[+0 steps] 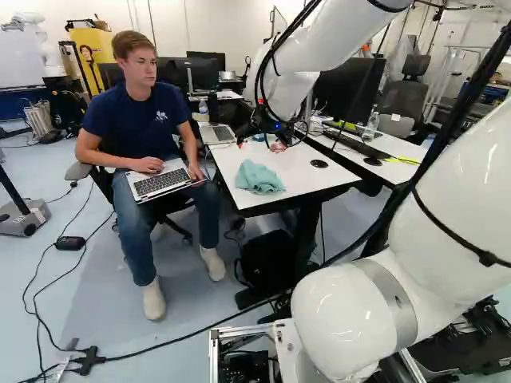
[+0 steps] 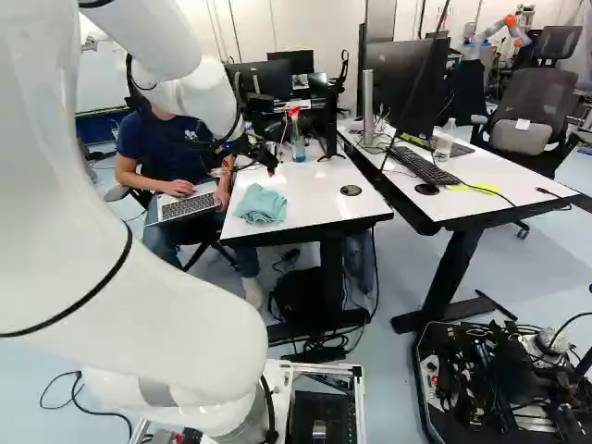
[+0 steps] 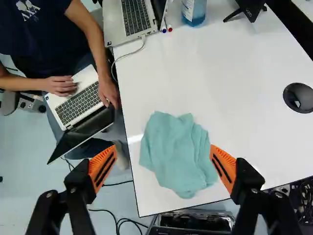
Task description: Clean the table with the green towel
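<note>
On the bench (image 3: 234, 88), by its near left corner, lies the green towel (image 3: 178, 154), loosely bunched, flat on the top, no part hanging over the edge. Bench wipe looks not begun; pickup seems the step in hand. Hand (image 3: 163, 149) is released, fingers spread wide above the bench, towel ahead between them, nothing gripped.

Towel: should be light, soft, limp, no breakage risk. Damp or dry, cannot tell. Likely won't hold its shape, will sag and crease when lifted. Best hold: the thick folds at the middle, pinched from both sides, pads low to the bench top. A thin corner would probably slip or leave too little cloth for wiping. Pushing down with the fingers still apart could slide it off the bench's near edge. Person (image 1: 144, 112) with a laptop (image 1: 165, 180) on the lap sits close beside the bench's left edge; a sideways sweep there needs care.

Containers: spray bottle (image 2: 297, 139) upright toward the bench's far end, red top, blue liquid inside, could get knocked on a long wipe. Clear bottle (image 2: 445, 143) on the desk (image 2: 499, 171) right of the bench, contents unclear. Black bag (image 2: 301, 294) under the bench, inside hidden. Floor tray (image 2: 419, 375) right of the bench, near side, full of cables and dark gear.
</note>
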`<state>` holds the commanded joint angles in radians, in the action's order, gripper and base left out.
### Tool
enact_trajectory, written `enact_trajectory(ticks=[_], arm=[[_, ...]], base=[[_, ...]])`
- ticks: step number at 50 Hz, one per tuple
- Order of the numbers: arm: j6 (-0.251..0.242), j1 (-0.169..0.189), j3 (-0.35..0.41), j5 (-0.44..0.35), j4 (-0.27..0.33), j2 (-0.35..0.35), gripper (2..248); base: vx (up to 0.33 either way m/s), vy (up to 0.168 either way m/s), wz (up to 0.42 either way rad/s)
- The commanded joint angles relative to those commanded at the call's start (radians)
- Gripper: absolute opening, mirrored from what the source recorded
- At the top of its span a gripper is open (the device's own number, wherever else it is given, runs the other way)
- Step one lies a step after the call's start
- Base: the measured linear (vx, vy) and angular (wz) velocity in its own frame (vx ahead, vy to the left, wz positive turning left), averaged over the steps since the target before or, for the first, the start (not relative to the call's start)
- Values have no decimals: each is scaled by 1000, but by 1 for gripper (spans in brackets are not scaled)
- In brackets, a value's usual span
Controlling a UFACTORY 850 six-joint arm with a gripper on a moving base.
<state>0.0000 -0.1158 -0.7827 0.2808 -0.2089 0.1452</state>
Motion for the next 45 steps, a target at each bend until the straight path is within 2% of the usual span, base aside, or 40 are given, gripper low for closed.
enact_trajectory(ticks=[23,45], arm=[[0,10,62,-104,19,12,247],[0,26,156,-258,47,30,247]], base=[[0,0,0],[0,0,0]])
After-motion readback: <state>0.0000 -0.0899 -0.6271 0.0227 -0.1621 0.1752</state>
